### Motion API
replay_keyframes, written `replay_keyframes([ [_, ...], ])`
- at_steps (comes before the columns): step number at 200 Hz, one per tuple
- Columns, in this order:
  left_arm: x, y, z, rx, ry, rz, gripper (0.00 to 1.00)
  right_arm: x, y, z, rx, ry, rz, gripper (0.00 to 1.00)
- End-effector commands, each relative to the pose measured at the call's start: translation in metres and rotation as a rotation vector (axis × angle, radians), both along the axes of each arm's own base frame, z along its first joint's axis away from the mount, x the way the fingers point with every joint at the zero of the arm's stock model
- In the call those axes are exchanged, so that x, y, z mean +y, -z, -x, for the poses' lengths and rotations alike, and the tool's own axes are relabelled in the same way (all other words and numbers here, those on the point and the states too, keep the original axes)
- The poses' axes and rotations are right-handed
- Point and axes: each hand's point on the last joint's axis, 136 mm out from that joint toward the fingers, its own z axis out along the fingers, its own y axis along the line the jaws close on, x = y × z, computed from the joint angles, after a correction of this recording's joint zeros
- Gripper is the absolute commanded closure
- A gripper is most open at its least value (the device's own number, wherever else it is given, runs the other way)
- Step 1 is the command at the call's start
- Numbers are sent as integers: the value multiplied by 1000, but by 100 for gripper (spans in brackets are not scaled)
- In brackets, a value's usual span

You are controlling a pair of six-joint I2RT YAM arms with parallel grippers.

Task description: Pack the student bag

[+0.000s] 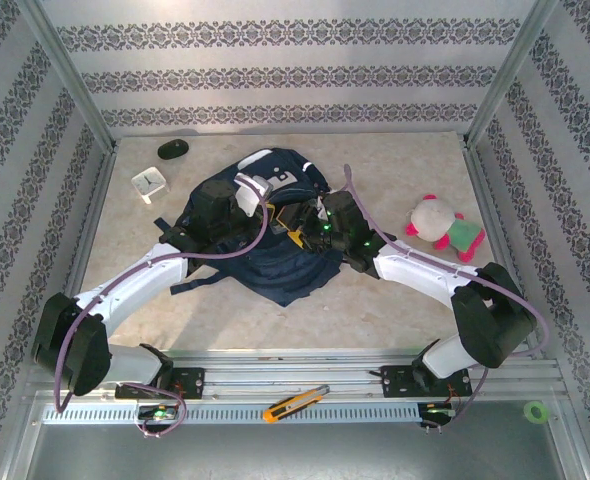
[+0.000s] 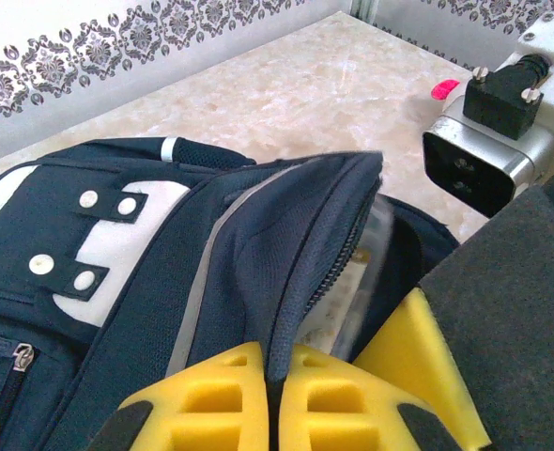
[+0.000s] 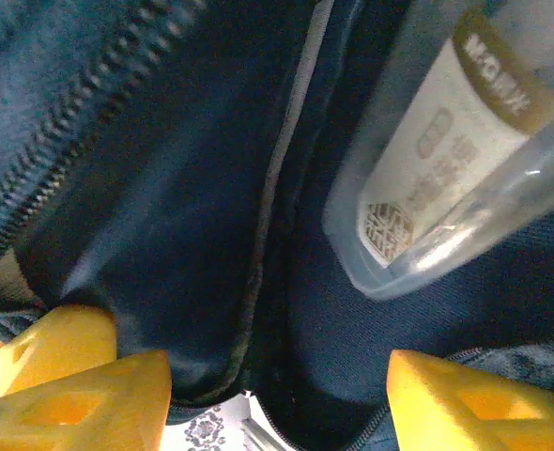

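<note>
Left gripper (image 2: pixel 275 376) is clamping the zip-edged flap of the student bag (image 2: pixel 117 282), holding its mouth agape. Right gripper (image 3: pixel 277 395) is sitting inside that mouth, jaws apart and gripping nothing, with a clear labelled plastic case (image 3: pixel 446 160) lying just beyond at one o'clock. The bag is lying mid-table, its long axis running six to twelve.

student bag (image 2: pixel 286 216) mouth open; clear case (image 3: pixel 446 169) crowds interior, room beside it
</note>
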Motion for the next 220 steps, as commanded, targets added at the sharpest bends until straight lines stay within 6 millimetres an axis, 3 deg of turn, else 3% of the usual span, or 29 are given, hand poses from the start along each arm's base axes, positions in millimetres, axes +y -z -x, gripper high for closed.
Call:
replay_keyframes([
  [1, -12, -54, 2, -141, 40, 108, 100, -5, -6, 0, -10, 13, -23, 38],
  [20, -12, -54, 2, -143, 41, 108, 100, -7, -3, 2, -3, 12, -20, 39],
  [57, -14, -44, 4, -124, 62, 80, 100, -27, -10, 8, -38, 19, 7, 50],
  [96, -21, -10, 11, -41, 124, 27, 100, -65, -36, 17, -163, 19, 60, 49],
  [121, -33, 11, 27, 4, 248, -18, 98, -73, -63, 30, -426, -96, 172, 41],
  [139, -41, 30, 48, 17, 395, -86, 84, -88, -68, 34, -552, -103, 283, 40],
  [158, -37, 45, 63, 65, 465, -164, 45, -98, -71, 36, -685, -128, 398, 40],
  [174, -24, 42, 60, 60, 404, -192, 27, -95, -73, 42, -818, -221, 499, 40],
  [195, 3, 27, 54, 26, 305, -163, 20, -77, -64, 61, -1022, -454, 657, 40],
  [220, 49, 27, 39, 84, 97, -108, 21, -54, -29, 90, -1270, -834, 886, 36],
])
